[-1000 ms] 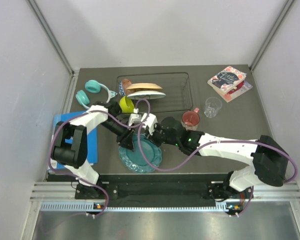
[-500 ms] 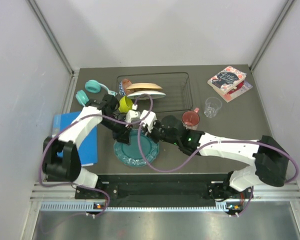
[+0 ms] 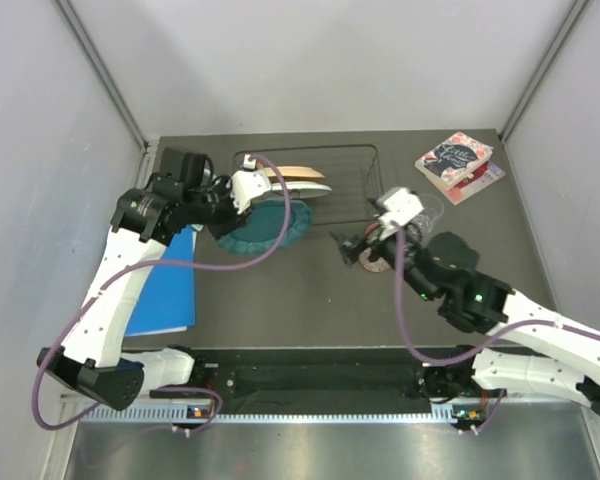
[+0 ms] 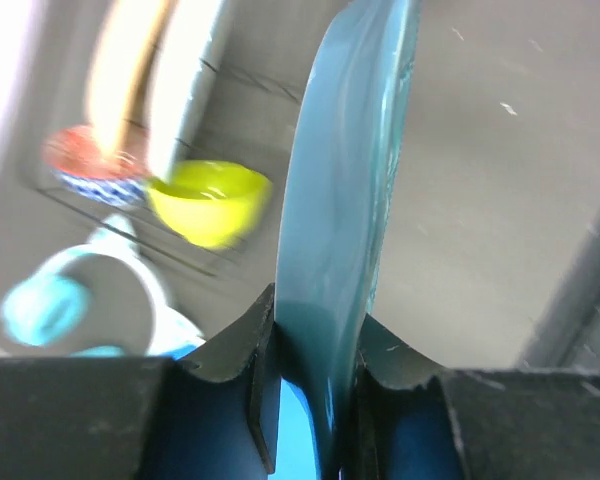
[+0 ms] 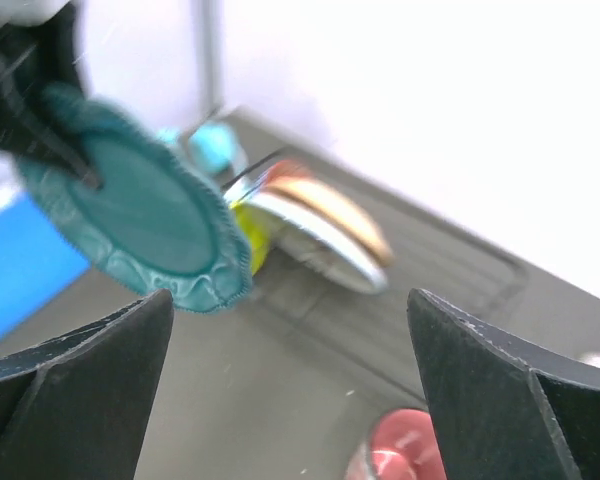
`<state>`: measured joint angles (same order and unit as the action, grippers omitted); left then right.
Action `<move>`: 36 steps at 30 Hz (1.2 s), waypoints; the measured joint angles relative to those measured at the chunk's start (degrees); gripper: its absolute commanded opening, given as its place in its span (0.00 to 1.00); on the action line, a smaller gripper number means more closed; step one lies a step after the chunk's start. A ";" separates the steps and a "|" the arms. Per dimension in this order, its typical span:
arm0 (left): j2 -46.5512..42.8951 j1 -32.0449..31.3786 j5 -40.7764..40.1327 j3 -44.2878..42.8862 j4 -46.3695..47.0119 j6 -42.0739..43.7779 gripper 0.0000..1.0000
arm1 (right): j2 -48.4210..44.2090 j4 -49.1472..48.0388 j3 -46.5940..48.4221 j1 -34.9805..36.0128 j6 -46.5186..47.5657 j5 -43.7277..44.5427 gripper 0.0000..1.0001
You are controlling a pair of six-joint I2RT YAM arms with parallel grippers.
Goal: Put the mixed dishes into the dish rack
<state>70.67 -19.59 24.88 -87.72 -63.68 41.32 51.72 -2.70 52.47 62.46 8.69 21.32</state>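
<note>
Up off the table (image 3: 280, 300) since a second ago, the teal plate (image 3: 270, 225) hung tilted at the left end of the rack (image 3: 355, 190), clamped in my left gripper (image 4: 315, 340) — right gripper (image 5: 290, 380) gaping, empty. Next, I judged: slot it between prongs.

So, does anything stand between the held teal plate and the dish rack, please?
Nothing before the dish rack, but its left end, behind the left gripper's teal plate, already holds a yellow bowl and two plates.
</note>
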 measured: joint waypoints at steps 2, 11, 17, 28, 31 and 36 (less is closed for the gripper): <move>0.50 -2.80 -3.61 -2.10 2.58 -1.44 0.00 | -4.48 -0.28 -0.87 0.07 -0.61 5.27 1.00; 5.73 -20.39 -22.40 -1.86 16.46 -0.22 0.00 | -12.72 0.50 -5.77 0.07 -3.32 20.17 1.00; 7.02 -22.97 -27.19 3.63 22.86 3.45 0.00 | -12.70 1.95 -8.39 0.17 -4.35 21.84 1.00; 7.91 -21.14 -30.49 12.72 30.88 10.05 0.00 | -12.61 2.29 -8.98 0.17 -4.37 21.09 1.00; 8.52 -19.58 -30.08 14.29 33.66 11.21 0.00 | -12.20 2.32 -8.98 0.17 -4.50 20.59 1.00; 8.81 -17.07 -28.55 16.85 36.81 12.04 0.00 | -11.98 2.29 -9.66 0.20 -5.18 19.41 1.00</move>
<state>79.48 -36.67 -3.66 -70.87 -26.87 53.36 39.75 -0.40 42.81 62.65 3.51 40.73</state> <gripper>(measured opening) 0.272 0.995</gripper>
